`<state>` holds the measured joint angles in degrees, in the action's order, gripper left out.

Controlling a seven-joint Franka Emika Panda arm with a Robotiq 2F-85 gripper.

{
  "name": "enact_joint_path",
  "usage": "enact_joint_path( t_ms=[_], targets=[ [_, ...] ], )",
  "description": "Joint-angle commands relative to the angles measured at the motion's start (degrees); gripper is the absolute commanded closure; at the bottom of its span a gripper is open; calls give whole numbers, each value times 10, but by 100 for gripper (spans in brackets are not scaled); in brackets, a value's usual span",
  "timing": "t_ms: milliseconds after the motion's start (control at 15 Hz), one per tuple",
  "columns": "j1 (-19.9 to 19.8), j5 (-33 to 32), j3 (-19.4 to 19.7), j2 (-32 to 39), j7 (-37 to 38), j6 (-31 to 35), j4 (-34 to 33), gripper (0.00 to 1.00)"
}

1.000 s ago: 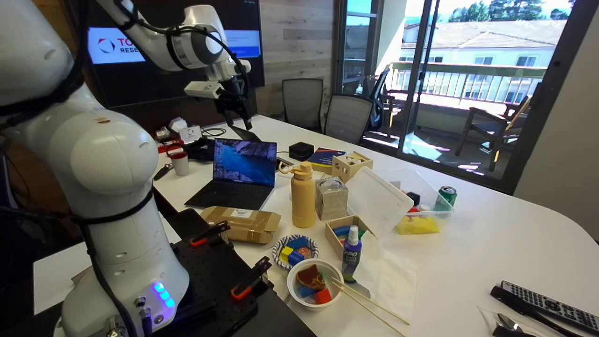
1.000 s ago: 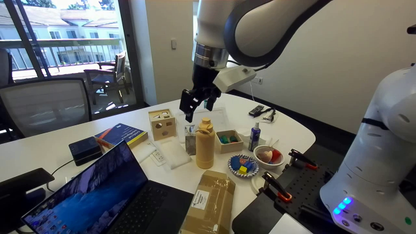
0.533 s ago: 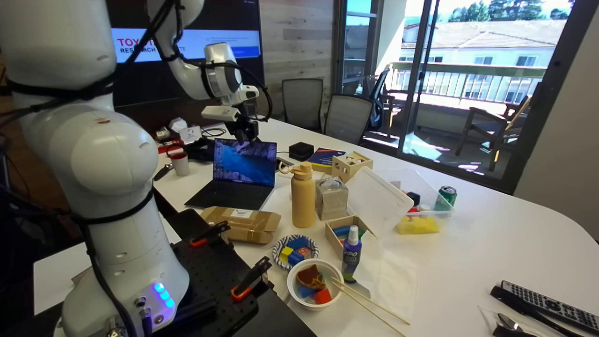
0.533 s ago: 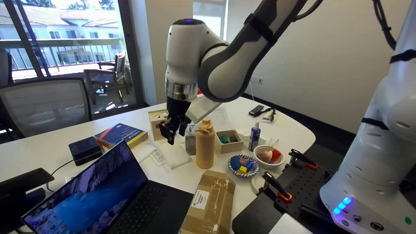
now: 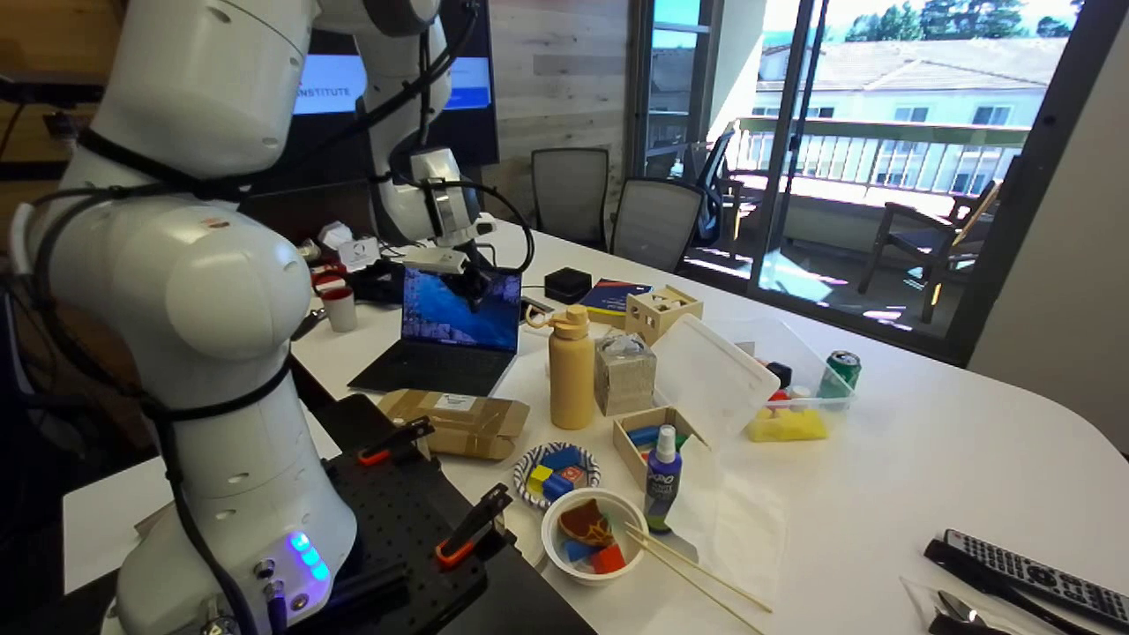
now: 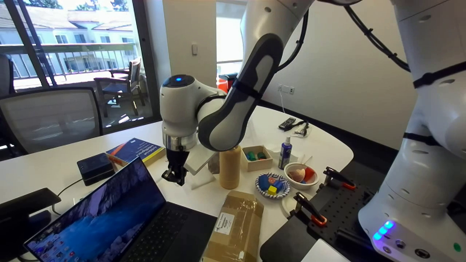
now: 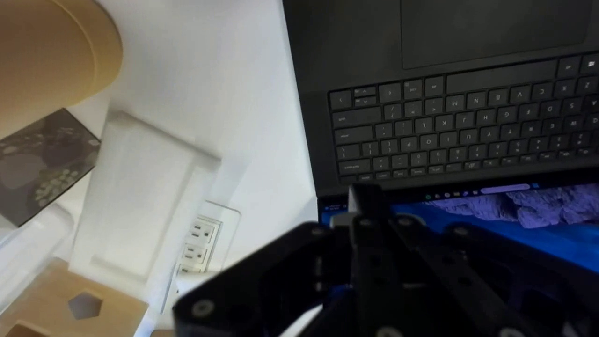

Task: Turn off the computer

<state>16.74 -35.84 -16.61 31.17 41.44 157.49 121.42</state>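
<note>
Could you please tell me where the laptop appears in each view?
In an exterior view: laptop left of centre.
In an exterior view: laptop lower left, cut by the bottom edge.
Wrist view: laptop at right, running off-frame.
Shared landmark: the yellow bottle, seen in all three.

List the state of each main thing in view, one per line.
Laptop, open, switched on
Tool, appears shut
Wall screen, lit, partly hidden
Water bottle, upright, capped
Spray bottle, upright
Wooden box, uncovered, holding colored pieces
Patterned plate, holding colored blocks
White bowl, uncovered, holding a red block
Cardboard package, lying down, taped
Base lights, lit blue
</note>
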Motion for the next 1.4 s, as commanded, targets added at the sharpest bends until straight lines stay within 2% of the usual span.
enact_joint_path(
  t_ms=[0, 267, 533, 867, 1333],
  targets=[
    [72, 59, 65, 69, -25, 30, -61, 100],
    [141, 129, 128, 124, -57, 48, -109, 100],
    [170, 174, 156, 165, -86, 43, -154, 100],
    [180, 222, 176, 212, -132, 36, -204, 100],
    [176, 261, 174, 270, -173, 23, -276, 100]
  ],
)
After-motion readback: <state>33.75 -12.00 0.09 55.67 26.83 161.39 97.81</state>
